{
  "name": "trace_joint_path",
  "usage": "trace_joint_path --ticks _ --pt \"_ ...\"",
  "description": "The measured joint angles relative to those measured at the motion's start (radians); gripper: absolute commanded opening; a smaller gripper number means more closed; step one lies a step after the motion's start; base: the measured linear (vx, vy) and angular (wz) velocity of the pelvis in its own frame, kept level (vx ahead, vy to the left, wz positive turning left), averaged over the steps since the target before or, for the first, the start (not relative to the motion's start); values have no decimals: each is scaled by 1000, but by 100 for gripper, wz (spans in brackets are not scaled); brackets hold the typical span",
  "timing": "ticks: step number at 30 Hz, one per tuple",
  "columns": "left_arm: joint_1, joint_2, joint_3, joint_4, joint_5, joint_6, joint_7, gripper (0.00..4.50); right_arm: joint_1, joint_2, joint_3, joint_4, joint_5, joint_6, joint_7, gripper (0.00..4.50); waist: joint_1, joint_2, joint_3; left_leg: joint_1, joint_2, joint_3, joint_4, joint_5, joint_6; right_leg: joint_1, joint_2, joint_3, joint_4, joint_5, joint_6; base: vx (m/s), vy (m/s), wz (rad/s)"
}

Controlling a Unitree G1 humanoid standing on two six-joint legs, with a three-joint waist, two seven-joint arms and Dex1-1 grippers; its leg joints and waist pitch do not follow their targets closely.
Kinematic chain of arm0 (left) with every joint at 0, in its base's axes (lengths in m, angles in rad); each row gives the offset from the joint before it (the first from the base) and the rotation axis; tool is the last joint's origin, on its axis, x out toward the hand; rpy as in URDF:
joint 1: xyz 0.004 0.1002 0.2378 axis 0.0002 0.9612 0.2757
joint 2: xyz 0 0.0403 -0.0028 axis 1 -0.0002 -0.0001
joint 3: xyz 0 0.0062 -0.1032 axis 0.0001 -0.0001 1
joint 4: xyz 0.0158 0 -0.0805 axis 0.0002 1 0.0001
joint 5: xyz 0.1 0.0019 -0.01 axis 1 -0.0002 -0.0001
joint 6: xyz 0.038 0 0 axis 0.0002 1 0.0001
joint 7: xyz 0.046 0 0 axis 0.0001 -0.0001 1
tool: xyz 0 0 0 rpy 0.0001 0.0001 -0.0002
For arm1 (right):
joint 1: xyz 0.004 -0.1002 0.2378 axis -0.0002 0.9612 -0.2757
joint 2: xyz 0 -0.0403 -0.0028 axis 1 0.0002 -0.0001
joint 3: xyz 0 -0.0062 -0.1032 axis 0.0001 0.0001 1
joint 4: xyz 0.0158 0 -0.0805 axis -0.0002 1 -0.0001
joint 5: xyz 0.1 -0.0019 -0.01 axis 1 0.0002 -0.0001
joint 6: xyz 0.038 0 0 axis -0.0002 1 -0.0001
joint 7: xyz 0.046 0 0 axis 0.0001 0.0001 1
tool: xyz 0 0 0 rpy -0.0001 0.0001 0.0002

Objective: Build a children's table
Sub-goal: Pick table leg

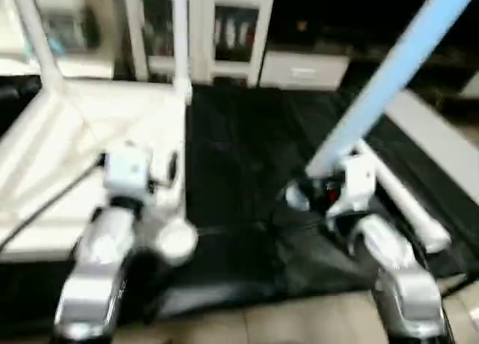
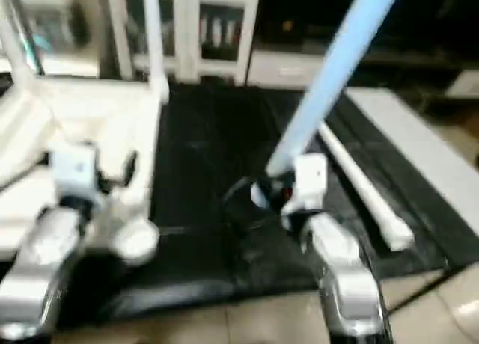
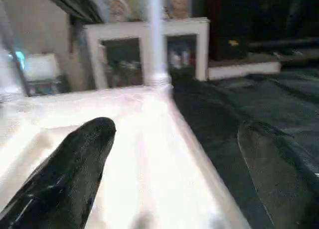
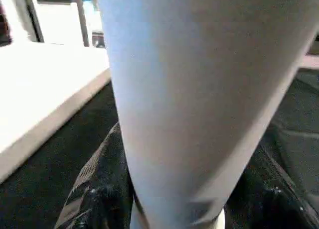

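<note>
**Table top inverted on black mat, two legs seated, third leg gripped**

The table top (image 1: 67,157) lies underside up on the left part of the black mat (image 1: 247,179), which covers a raised table in front of the robot. Its right edge runs alongside bare mat. Raised ribs cross the underside diagonally.

Two legs stand upright in sockets at the far corners of the top: the far-right leg (image 1: 180,30) at the corner nearest the mat's centre, and the far-left leg (image 1: 34,37) at the opposite far corner. The near-right corner socket (image 1: 177,241) is an open round cup with nothing in it.

The left gripper (image 3: 174,164) hovers over the near-right part of the top, by its right edge. Its two black fingers (image 3: 75,164) are spread wide, with nothing between them; one finger sits over the white plastic, the other over the mat.

The right gripper (image 1: 318,191) is over the middle-right of the mat. Its fingers (image 4: 94,194) are pinched on either side of a third leg (image 1: 397,60) near its lower end. This leg tilts upward and away to the right, clear of the mat.

A fourth leg (image 1: 404,198) lies flat on the right part of the mat, just beyond the right gripper, running diagonally toward the mat's near-right corner.

A white cabinet (image 1: 198,30) with glazed doors stands beyond the mat's far edge.
</note>
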Motion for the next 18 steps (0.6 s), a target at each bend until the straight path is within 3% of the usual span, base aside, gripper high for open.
trace_joint_path --ticks 1,2,3,4,5,7,8,9,10,11,12,13,14,15,16,17,18 --pt "0 1 -2 0 3 -1 5 443 -4 -7 0 -4 0 -2 7 189 3 -8 -4 -4 -21 9 -9 2 -3 21 19 5 -28 3 1 -76 199 -7" --pt "-1 -8 -5 1 4 -2 13 443 -8 -23 0 -5 -1 -4 17 189 11 -4 -3 -11 -39 12 -19 5 -10 27 26 28 -44 12 6 -81 162 6" --pt "0 -17 -9 1 4 -2 19 443 -7 -28 0 -2 -1 -4 21 189 12 5 2 -14 -46 11 -29 8 -15 33 23 32 -52 17 7 -107 153 24" --pt "-2 -21 -15 0 5 -2 21 443 -6 -25 1 3 -1 -4 27 189 10 14 3 -21 -70 -19 -38 10 -19 40 19 35 -52 14 2 -107 153 24" --pt "-6 -24 -15 0 8 -2 26 443 -6 -21 4 11 -1 -3 32 189 4 14 4 -25 -99 -65 -55 17 -28 39 26 55 -40 0 -16 -84 111 44" --pt "-7 -26 -8 -1 13 -1 30 443 -11 -22 6 17 -1 -3 34 189 7 14 3 -29 -126 -141 -84 36 -24 42 51 72 -4 -33 -38 -47 28 49" --pt "-7 -27 -2 -2 17 -1 34 443 -23 -23 6 19 -1 -3 34 189 16 13 2 -28 -143 -206 -112 86 -23 39 72 85 7 -56 -51 -71 -14 38" --pt "-7 -20 -2 -1 28 3 39 443 -32 -21 6 22 1 -4 33 189 24 11 1 -29 -159 -245 -133 119 -32 39 77 90 5 -69 -59 -94 -52 27" --pt "-7 -16 1 -1 33 4 41 443 -38 -18 6 26 2 -4 33 189 29 -6 -7 -30 -179 -277 -154 132 -49 42 75 100 -9 -78 -70 -94 -52 27" --pt "-8 -18 3 -1 38 6 46 443 -42 -18 4 28 5 -4 32 189 32 -32 -18 -34 -194 -294 -175 143 -67 60 68 133 -53 -82 -84 -63 -169 36" --pt "-8 -21 4 -1 43 12 53 443 -53 -18 2 34 7 -4 32 189 43 -46 -18 -34 -188 -284 -180 150 -76 66 65 143 -67 -62 -50 -59 -259 24" --pt "-7 -27 3 0 46 22 59 443 -56 -20 2 38 7 -4 33 189 55 -51 -22 -43 -166 -259 -166 145 -71 75 65 139 -74 -43 2 -59 -259 24" --pt "-6 -40 0 0 46 28 62 443 -54 -27 0 43 7 -4 36 189 76 -35 -21 -59 -100 -177 -99 116 -50 73 67 116 -75 -33 16 -87 -197 -12" --pt "-5 -40 -7 -1 46 30 62 443 -52 -27 1 51 7 -4 38 189 87 -31 -20 -62 -53 -119 -46 109 -54 70 61 105 -67 -32 16 -76 -133 -31" --pt "-7 -39 -10 -1 48 34 61 443 -48 -28 1 53 7 -4 41 189 91 -32 -18 -52 -18 -85 -38 109 -56 67 55 95 -65 -31 14 -76 -133 -31" --pt "-20 -38 -12 -1 48 37 59 443 -43 -31 -7 52 7 -4 43 189 92 -13 -22 -25 25 -65 -69 108 -57 58 56 82 -64 -27 12 -43 -92 -22" --pt "-38 -33 -12 0 45 38 54 443 -39 -27 -11 55 7 -4 42 189 86 -18 -18 -20 44 -46 -100 94 -70 48 55 78 -65 -22 13 0 0 0"
